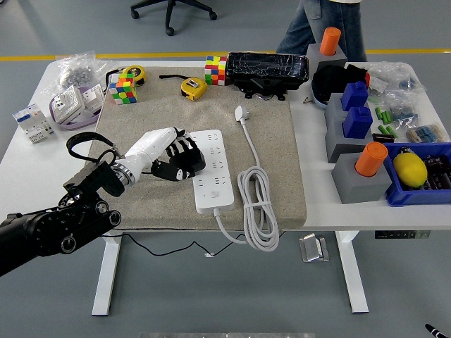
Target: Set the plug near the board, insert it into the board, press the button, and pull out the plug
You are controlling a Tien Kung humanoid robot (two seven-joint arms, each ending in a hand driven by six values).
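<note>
A white power strip [212, 171] lies lengthwise on the beige mat [282, 141]. Its white plug [242, 113] rests on the mat above and to the right of the strip, and the cable runs down to a coil [257, 208] at the mat's front edge. My left hand [184, 159], white-backed with black fingers, sits at the strip's left edge. Its fingers are curled, touch the strip's upper left side and hold a black plug. The white plug is about a hand's length away from it, up and to the right.
Two Rubik's cubes [121, 91] [215, 70], a yellow tape measure [192, 87] and a black case [268, 68] line the mat's far edge. Grey blocks with blue and orange pegs [356, 141] and a blue bin [423, 176] stand at the right. A person [328, 17] walks past beyond the table.
</note>
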